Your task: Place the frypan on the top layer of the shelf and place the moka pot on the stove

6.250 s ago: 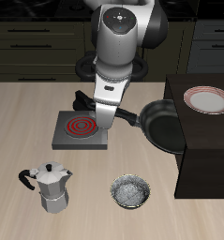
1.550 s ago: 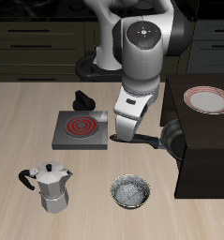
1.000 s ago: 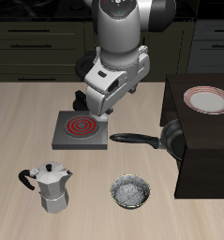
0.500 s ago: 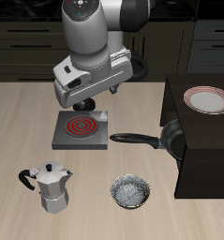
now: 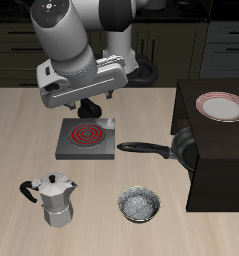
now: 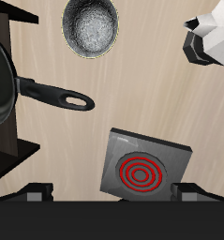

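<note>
While the fingers (image 5: pixel 91 108) hang above the stove (image 5: pixel 86 139), holding nothing I can see, they are spread wide. Frypan (image 5: pixel 179 148): partly inside the shelf (image 5: pixel 219 150), not on top, handle toward the stove. Moka pot (image 5: pixel 56 199): on the table (image 5: pixel 21 120), near the front edge. No legible labels.

Arm raised high, end effector (image 5: pixel 89 106) pointing down — fingers apart, holding nothing
</note>
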Tool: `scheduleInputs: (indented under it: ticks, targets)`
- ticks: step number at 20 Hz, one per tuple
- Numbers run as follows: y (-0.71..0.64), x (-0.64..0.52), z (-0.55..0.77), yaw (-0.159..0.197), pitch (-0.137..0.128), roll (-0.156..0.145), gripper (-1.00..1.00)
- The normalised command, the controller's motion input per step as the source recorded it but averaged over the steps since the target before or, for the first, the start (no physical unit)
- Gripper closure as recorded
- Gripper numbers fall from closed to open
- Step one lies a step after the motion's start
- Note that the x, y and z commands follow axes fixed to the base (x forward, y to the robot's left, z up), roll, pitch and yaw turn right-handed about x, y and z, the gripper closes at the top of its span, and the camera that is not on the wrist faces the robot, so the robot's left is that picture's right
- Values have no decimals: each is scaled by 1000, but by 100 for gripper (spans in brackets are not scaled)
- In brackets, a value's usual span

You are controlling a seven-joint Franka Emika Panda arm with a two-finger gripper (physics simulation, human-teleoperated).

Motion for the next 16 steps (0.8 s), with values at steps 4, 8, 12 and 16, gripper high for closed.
scheduleInputs:
  ticks: [4,8,12,16]
  targets:
    - [-301,91,164,-104,62,-14,-100]
    - [-189,27,105,-62,-16,-10,-100]
    - [-162,0,34,28,-73,-50,-100]
    - [-110,19,-39,0,-13,-26,-100]
